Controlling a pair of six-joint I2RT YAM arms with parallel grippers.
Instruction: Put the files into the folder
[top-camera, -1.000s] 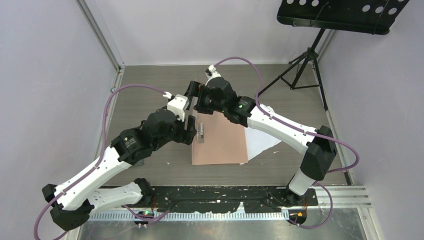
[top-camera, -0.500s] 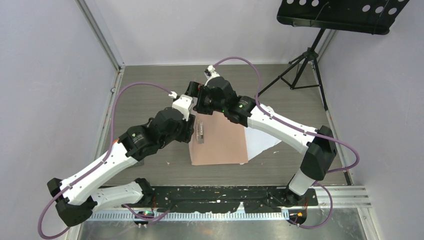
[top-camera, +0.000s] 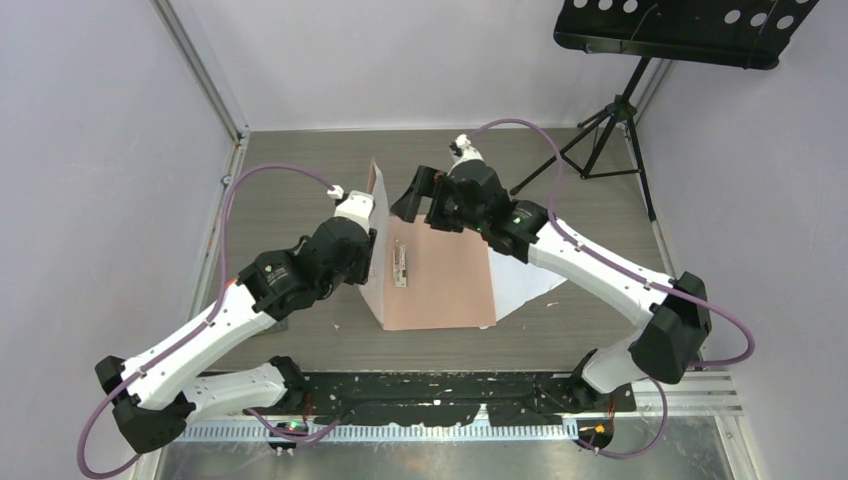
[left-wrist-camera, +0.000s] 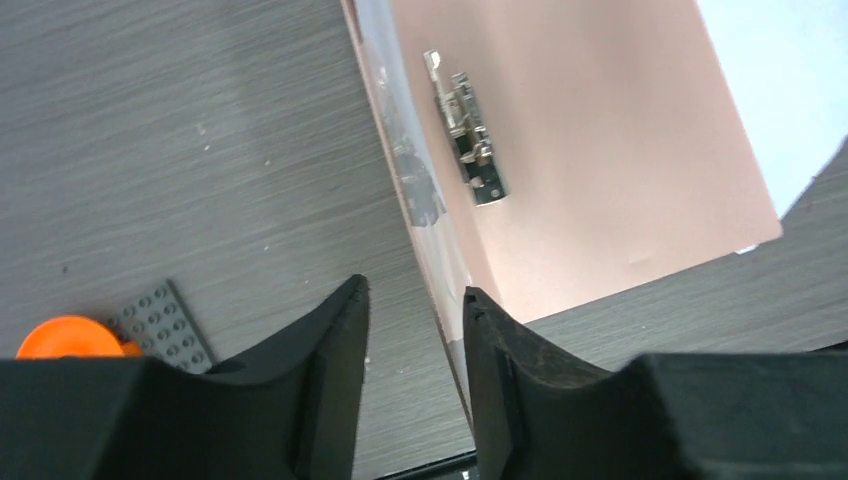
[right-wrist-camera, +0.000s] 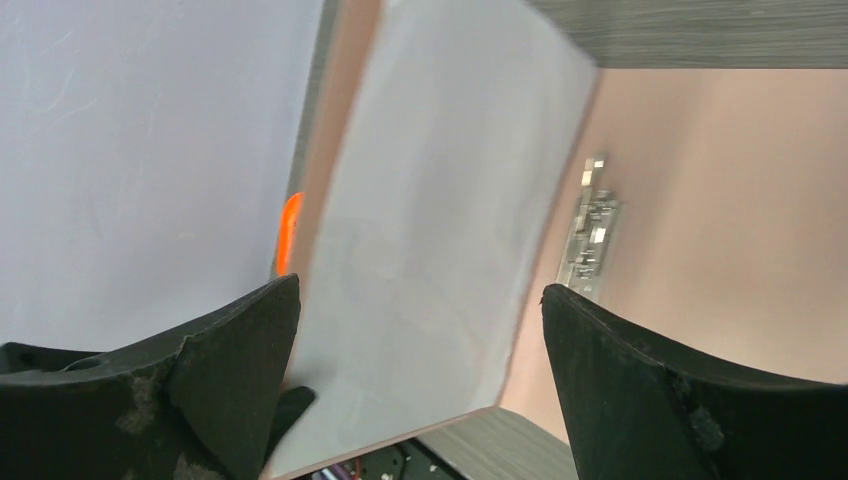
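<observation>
The salmon-pink folder (top-camera: 450, 285) lies at the table's middle, its metal clip (top-camera: 402, 266) showing near the spine. Its cover (top-camera: 375, 240) stands nearly upright along the left edge, white side facing right. My left gripper (top-camera: 368, 268) is at that cover. In the left wrist view the left gripper (left-wrist-camera: 415, 300) is open, with the cover's edge (left-wrist-camera: 440, 320) between the fingers, close to the right one. My right gripper (top-camera: 415, 195) hovers over the folder's far end, wide open and empty (right-wrist-camera: 420, 290), facing the white cover (right-wrist-camera: 440, 230). The white files (top-camera: 520, 285) lie under the folder's right side.
A black tripod stand (top-camera: 600, 130) is at the back right, with a perforated tray (top-camera: 680, 30) above it. An orange piece (left-wrist-camera: 65, 335) and a grey studded plate (left-wrist-camera: 165, 325) lie left of the folder. Walls close in the left, the back and the right.
The folder's cover, already raised, has tipped further to the left. My right gripper has drawn back to the right, still wide open. My left gripper stays at the cover's edge.
</observation>
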